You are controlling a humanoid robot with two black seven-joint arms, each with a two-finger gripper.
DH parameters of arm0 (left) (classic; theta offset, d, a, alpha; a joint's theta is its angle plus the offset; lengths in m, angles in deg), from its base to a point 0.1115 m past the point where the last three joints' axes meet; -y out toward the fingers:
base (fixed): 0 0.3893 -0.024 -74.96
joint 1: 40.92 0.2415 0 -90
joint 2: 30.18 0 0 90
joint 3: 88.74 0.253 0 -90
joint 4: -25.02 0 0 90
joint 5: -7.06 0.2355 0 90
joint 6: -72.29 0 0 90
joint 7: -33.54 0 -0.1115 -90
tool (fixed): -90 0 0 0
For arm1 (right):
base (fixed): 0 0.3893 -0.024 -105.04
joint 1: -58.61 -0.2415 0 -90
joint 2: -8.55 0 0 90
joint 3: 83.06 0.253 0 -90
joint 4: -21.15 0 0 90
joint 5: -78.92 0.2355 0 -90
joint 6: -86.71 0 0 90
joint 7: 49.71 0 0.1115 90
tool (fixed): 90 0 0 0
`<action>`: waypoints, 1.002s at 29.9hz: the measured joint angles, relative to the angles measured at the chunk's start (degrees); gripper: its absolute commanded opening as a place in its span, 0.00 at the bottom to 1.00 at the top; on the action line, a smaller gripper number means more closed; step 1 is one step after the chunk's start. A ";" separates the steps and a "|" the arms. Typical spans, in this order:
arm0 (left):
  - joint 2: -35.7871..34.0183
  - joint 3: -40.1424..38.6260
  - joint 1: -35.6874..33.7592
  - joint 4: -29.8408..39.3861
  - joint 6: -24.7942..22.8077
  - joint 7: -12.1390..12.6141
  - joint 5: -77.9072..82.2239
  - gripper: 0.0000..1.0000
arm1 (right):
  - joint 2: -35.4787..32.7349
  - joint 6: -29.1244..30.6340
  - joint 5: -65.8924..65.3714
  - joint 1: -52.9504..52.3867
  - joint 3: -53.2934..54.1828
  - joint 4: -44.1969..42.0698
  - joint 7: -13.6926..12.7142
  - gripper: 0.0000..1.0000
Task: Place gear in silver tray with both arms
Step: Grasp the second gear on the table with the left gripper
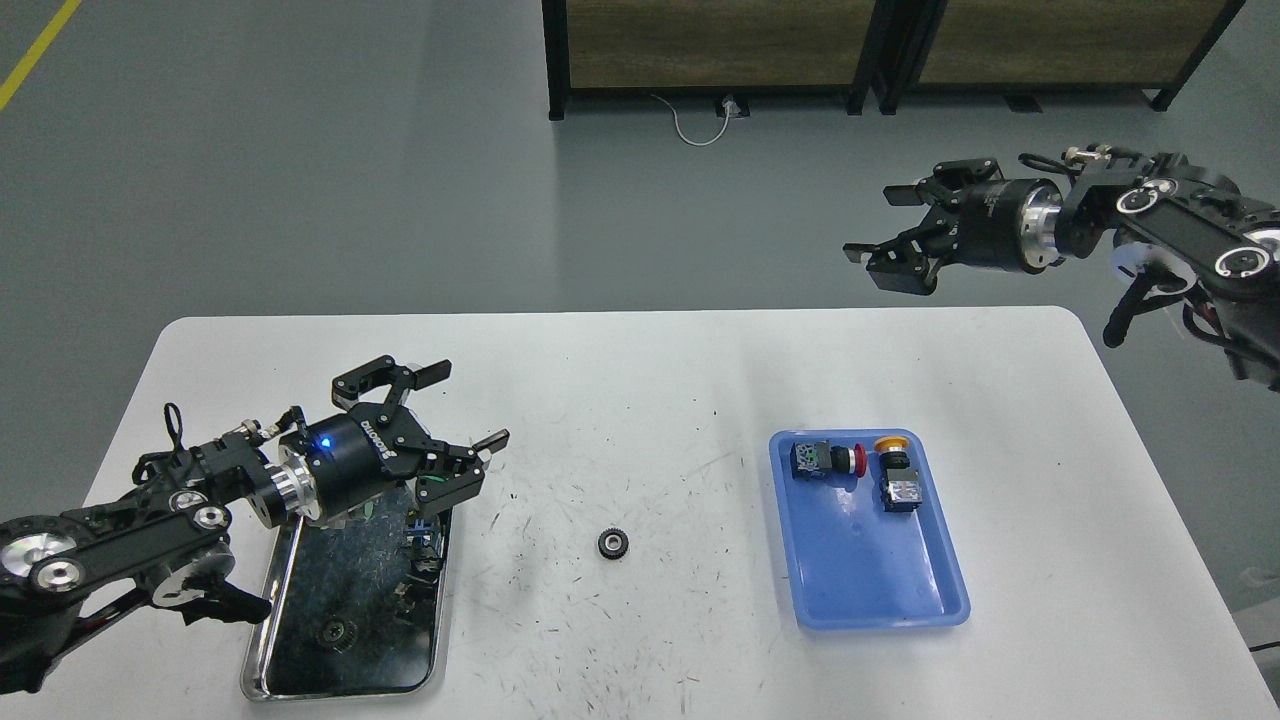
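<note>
A small black gear (pixel 613 543) lies on the white table between the two trays. The silver tray (pixel 342 610) sits at the front left and holds another small gear (pixel 333 631) and some switch parts partly hidden by my left arm. My left gripper (pixel 455 425) is open and empty, above the tray's far right corner, left of the loose gear. My right gripper (pixel 895 235) is open and empty, raised high beyond the table's far right edge.
A blue plastic tray (pixel 870 580) at the right holds a red-button switch (pixel 825 459) and a yellow-button switch (pixel 895 475). The white table (pixel 640 400) has scuff marks. Dark wooden cabinets (pixel 700 50) stand on the floor behind.
</note>
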 measured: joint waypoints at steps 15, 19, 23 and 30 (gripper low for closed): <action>13.36 6.23 3.34 -7.07 3.08 -0.10 2.64 0.98 | 0.88 -1.12 -0.02 0.32 -0.56 -2.18 -0.26 0.82; 17.91 7.43 2.97 -11.62 3.24 -0.01 2.67 0.98 | 1.04 -1.13 -0.02 0.46 -0.66 -2.24 -0.35 0.82; 20.58 7.89 2.93 -16.00 3.25 -0.01 2.63 0.98 | 1.03 -1.14 -0.02 0.49 -0.73 -2.27 -0.36 0.82; 22.58 8.08 3.14 -20.25 3.26 -0.57 2.56 0.98 | 0.62 -1.13 -0.02 0.58 -0.75 -2.27 -0.36 0.82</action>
